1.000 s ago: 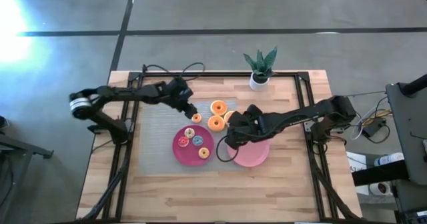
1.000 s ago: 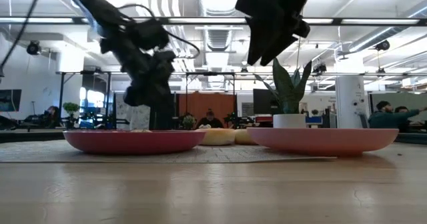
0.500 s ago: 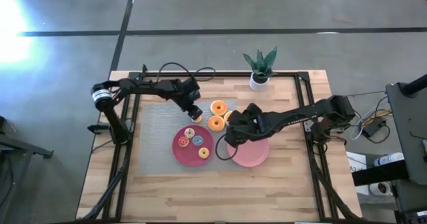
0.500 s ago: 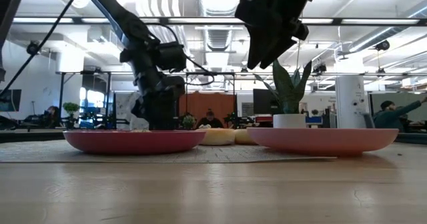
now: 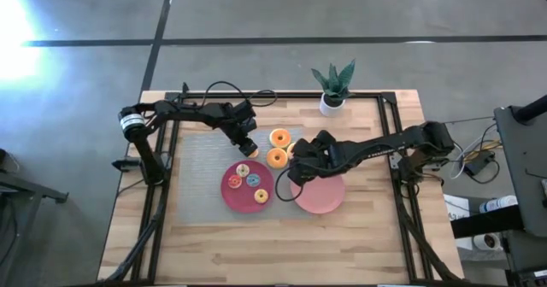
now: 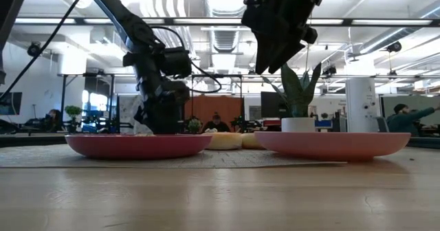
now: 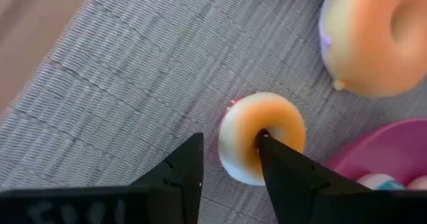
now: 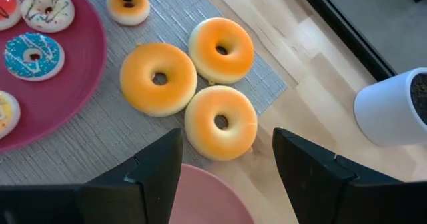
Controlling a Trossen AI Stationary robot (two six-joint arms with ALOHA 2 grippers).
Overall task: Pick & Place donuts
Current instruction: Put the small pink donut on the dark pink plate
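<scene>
A small whitish-iced donut point(image 7: 261, 137) lies flat on the grey mat, just off the magenta plate point(image 5: 229, 195). My left gripper point(image 5: 247, 143) is low over it and open, one finger in the ring's hole and the other outside it. Several small iced donuts point(image 8: 33, 55) lie on the magenta plate. Three large orange donuts point(image 8: 158, 79) point(image 8: 221, 49) point(image 8: 221, 121) rest side by side on the mat. My right gripper point(image 5: 299, 172) hangs part open above the gap between the two plates, touching nothing. My left gripper comes from above, pointing down. One fingertip point(image 7: 267, 144) stands in the hole of the small donut point(image 7: 257, 132). The other finger point(image 7: 190, 157) is outside the ring, with a gap to its rim. The donut lies flat on the mat.
A pale pink plate point(image 5: 329, 200) lies right of the magenta one, beside the mat's corner. A potted plant in a white pot point(image 5: 332, 102) stands at the far edge. A black frame borders the wooden table. Bare wood lies toward the near edge. People sit in the room beyond.
My left arm has folded in toward the table. Its gripper has shifted a little toward the right and come down onto the small donut on the mat. The donuts and plates have stayed where they were.
</scene>
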